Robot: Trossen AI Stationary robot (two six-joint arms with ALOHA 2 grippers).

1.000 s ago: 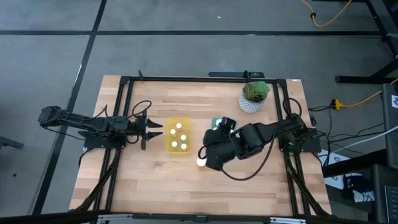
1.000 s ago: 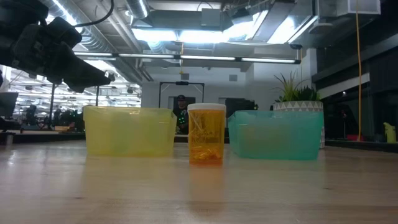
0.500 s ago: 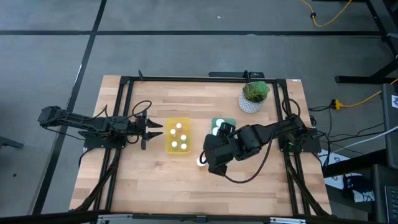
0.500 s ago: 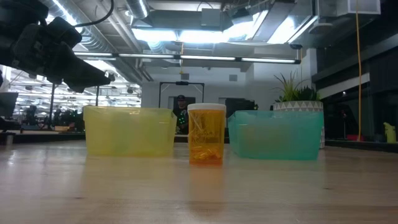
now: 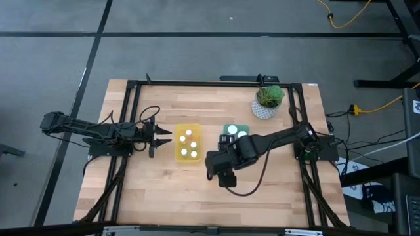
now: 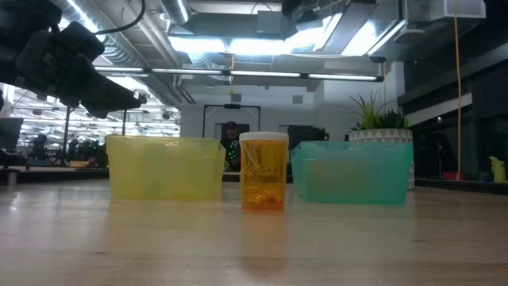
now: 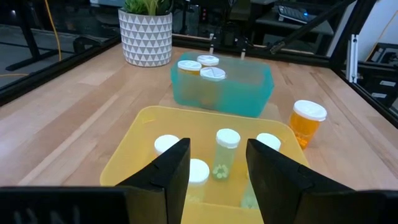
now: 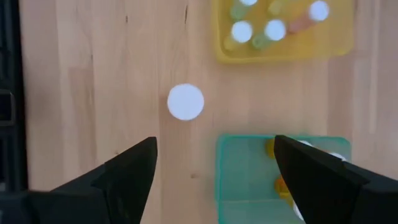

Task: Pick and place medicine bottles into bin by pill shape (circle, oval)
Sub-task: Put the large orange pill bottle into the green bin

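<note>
One orange medicine bottle with a white cap (image 6: 263, 171) stands alone on the table in front of the gap between the yellow bin (image 6: 165, 168) and the green bin (image 6: 352, 173). My right gripper (image 5: 216, 168) hangs open above it, fingers pointing down. Its wrist view shows the white cap (image 8: 185, 101) below, clear of the fingers. The yellow bin (image 5: 187, 155) holds several white-capped bottles. The green bin (image 7: 258, 81) holds a few. My left gripper (image 7: 214, 180) is open and empty just left of the yellow bin.
A white patterned pot with a green plant (image 5: 268, 102) stands at the far right, behind the green bin. A black frame (image 5: 131, 118) runs round the table. Bare wood lies toward the near edge (image 5: 197, 203).
My right gripper has moved off the green bin toward the table's near left, and now stands over the lone orange bottle and hides it in the high view. More of the green bin and its bottles now shows. The bottle has not moved.
</note>
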